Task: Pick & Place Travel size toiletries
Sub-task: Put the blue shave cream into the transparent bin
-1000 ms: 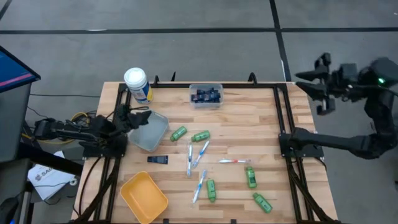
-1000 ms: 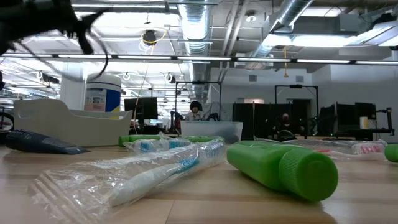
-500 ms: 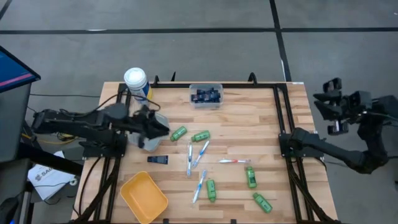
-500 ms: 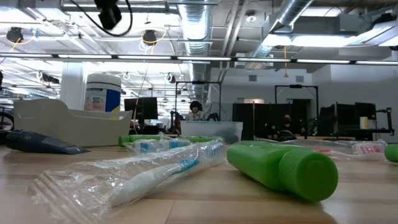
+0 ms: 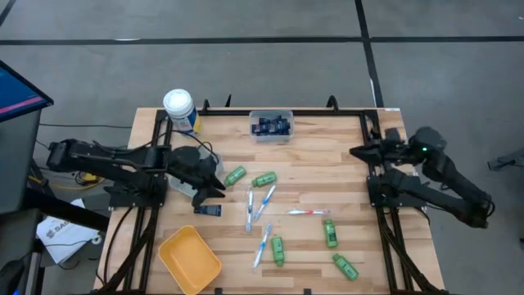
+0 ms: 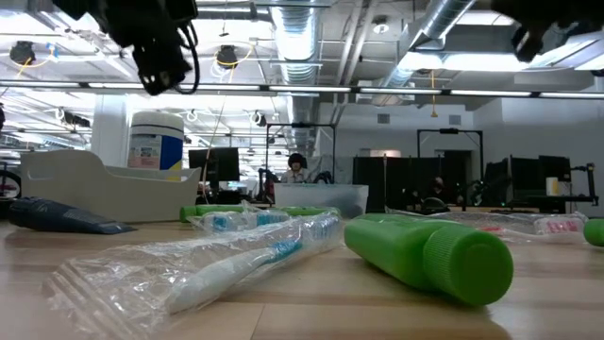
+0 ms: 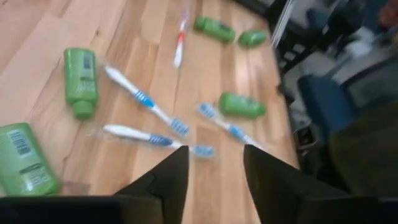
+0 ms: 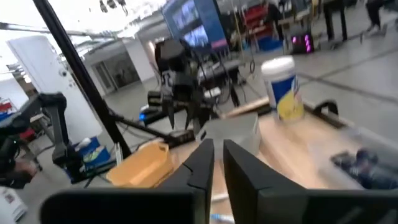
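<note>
Left gripper (image 5: 214, 182), open and empty, has moved past the grey bin (image 5: 190, 172) toward green bottles (image 5: 236, 174); right gripper (image 5: 358, 152), nearly shut, has swung in.

Almost nothing here can actually be read. The white canister (image 6: 156, 142) carries a blue-and-yellow label, but its print is only a blur of marks, with no letter or number to make out. One green bottle (image 7: 25, 160) lying flat on the desk (image 7: 137, 37) shows a pale panel with what looks like a barcode and small lines of print, too fine to read. The white sheet (image 5: 61, 238) under the desk's left side bears dark lettering that stays illegible but for the letters "SA".
</note>
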Controlling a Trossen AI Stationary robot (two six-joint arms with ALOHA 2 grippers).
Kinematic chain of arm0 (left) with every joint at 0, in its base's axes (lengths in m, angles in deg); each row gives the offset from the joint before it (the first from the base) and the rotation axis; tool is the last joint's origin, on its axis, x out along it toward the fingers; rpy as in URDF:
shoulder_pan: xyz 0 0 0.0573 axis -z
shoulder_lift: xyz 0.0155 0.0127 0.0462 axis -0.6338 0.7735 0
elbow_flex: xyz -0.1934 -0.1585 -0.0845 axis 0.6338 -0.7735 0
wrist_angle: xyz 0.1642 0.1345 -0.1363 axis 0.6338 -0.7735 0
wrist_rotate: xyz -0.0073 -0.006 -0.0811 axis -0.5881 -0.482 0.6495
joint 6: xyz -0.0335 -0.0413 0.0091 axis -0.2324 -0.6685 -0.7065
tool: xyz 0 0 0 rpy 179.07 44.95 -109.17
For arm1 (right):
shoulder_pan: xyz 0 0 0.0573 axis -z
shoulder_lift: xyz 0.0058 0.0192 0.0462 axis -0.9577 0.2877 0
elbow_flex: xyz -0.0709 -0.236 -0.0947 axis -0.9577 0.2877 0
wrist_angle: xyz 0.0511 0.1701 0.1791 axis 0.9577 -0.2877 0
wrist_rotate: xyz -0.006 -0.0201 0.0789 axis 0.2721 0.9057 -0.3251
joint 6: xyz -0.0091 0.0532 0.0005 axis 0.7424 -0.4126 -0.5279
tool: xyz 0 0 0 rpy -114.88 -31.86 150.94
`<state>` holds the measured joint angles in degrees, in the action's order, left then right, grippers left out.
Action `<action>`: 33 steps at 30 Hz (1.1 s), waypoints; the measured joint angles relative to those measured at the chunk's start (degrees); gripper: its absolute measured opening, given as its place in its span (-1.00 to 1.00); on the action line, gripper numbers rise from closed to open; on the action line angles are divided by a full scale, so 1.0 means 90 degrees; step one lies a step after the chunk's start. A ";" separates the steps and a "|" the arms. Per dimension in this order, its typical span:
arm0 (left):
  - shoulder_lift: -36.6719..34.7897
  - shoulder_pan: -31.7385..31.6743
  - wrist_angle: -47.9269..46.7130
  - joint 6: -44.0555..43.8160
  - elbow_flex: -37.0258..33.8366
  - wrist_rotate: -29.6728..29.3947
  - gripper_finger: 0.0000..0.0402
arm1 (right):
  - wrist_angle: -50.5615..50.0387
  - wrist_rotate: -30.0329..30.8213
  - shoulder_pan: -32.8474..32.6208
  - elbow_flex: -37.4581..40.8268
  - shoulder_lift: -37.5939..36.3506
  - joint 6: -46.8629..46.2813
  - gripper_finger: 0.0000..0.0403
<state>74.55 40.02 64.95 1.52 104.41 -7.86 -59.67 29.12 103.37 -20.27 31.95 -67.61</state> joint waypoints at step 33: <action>0.2244 0.2130 -0.1165 0.0989 -0.0002 -0.1002 0.30 | -0.0380 0.0846 -0.1055 0.1165 0.0244 -0.0992 -1.00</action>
<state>94.75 59.19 54.47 10.42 104.39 -16.88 -63.09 36.73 93.88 -9.78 34.15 -76.54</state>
